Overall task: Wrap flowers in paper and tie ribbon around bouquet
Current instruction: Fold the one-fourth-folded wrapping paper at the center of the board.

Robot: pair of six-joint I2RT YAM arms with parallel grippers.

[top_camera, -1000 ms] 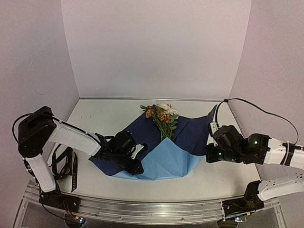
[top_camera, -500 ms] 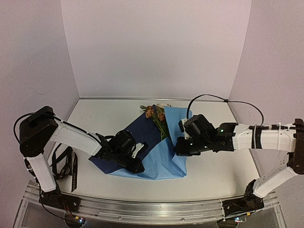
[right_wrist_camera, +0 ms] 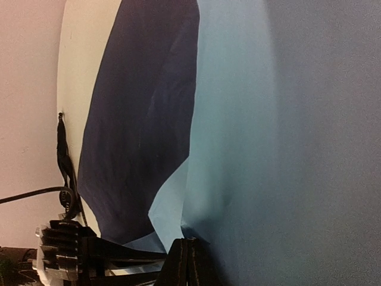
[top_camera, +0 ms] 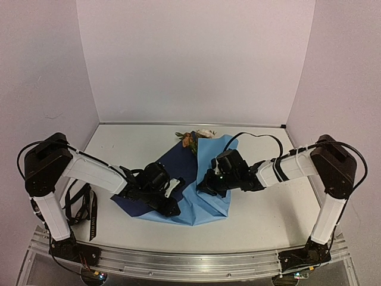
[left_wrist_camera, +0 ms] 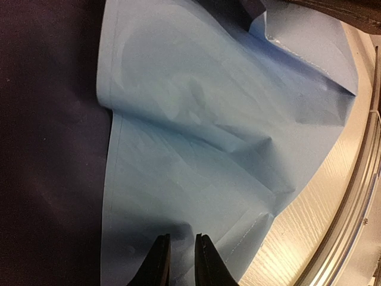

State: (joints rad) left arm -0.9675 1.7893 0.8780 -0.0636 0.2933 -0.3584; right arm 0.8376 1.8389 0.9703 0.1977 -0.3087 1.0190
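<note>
Across the middle of a white table walled on three sides, the paper lies partly folded, navy face up on the left and a light-blue flap laid over from the right. The flap's far edge runs up to the flowers, of which only a few cream and orange blooms show past the sheet's far corner. The paper's near edge stops short of the aluminium rail at the table's front, with a strip of bare tabletop between. More bare tabletop lies between the paper and the right wall, and at the far left corner. The ribbon lies in loose loops at the left edge, beside the left arm's base and well apart from the paper. The right gripper, reaching in from the right, has its fingers pressed together on a puckered fold of the light-blue flap near the sheet's middle. The left gripper sits low over the paper's near left part; its fingers stand a narrow gap apart at the light-blue layer, just beside the edge where it meets the navy, and whether they pinch it cannot be told
</note>
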